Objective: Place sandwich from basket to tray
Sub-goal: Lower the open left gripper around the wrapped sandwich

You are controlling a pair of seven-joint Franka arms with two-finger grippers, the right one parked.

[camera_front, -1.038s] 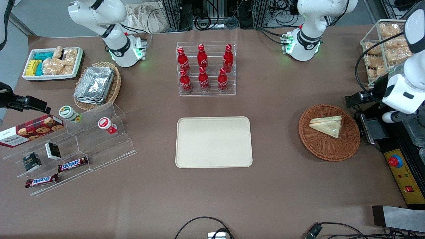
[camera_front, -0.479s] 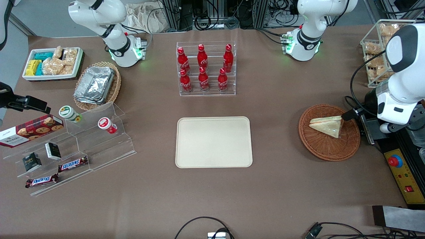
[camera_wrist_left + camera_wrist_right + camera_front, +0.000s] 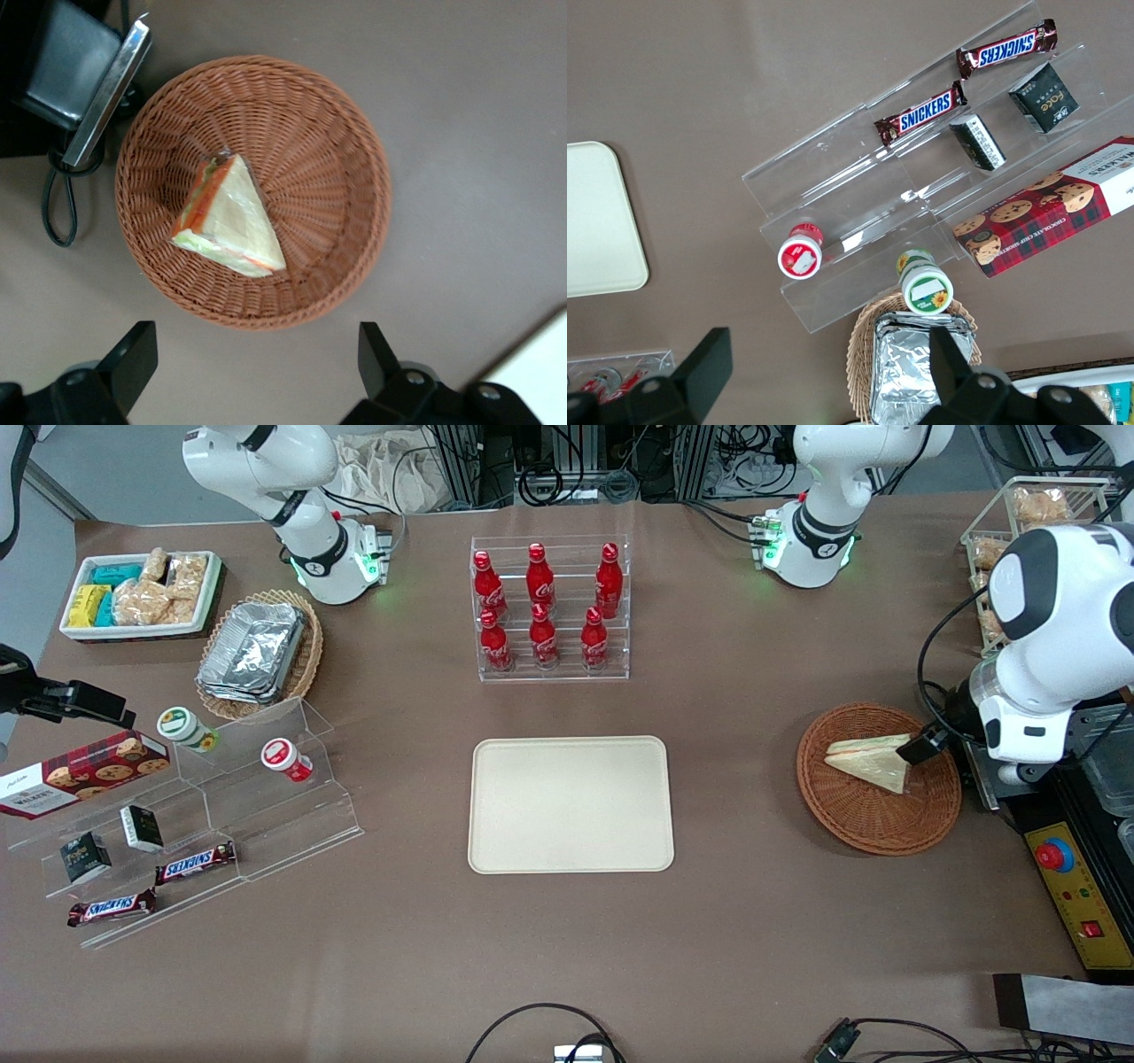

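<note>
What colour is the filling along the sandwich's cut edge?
Orange and green, clearest in the left wrist view on the sandwich, with the open gripper above the basket.

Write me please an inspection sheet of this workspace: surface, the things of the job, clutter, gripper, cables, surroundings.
Surface: brown table, flat, no spill seen.
Job's things: sandwich lies in the basket; tray is bare, nearer the table's middle.
Clutter: rack of red bottles, foil containers, snack bin, clear stand with chocolate bars and cookie box, toward the parked arm's end.
Gripper: left gripper is above the basket's edge, jaws open, holding nothing.
Cables: black cable at the table edge nearest the camera; one loop beside the basket.
Surroundings: control box with red button near the basket.
</note>
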